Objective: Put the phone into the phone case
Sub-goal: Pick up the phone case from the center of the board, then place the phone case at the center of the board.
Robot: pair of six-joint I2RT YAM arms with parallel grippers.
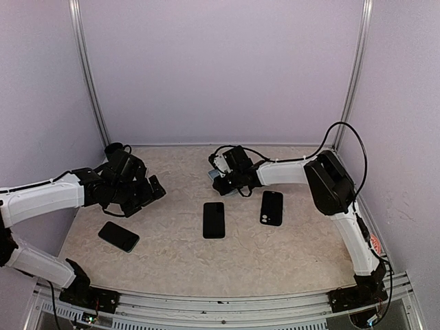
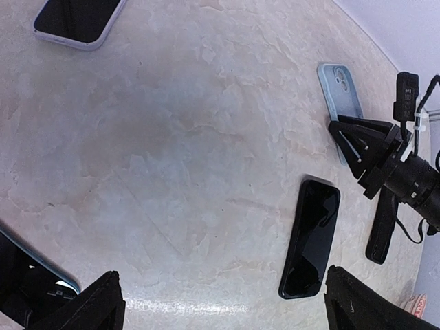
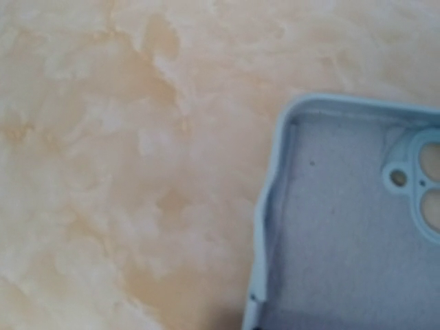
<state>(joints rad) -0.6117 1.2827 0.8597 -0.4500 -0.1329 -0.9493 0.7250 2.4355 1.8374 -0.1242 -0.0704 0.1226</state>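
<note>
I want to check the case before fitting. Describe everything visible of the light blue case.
The case is pale blue and soft-looking, with a greyish lining and round camera holes at one corner. It is empty and lies open side up on the table. The right gripper is at one end; contact is unclear.

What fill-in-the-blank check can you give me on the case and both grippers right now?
1. The phone case is light ____ in colour.
2. It lies on the table with its inside facing ____.
3. The left gripper hangs above the table with its jaws ____, holding nothing.
4. The right gripper is down at the edge of the ____.
Missing words: blue; up; open; case.
</note>
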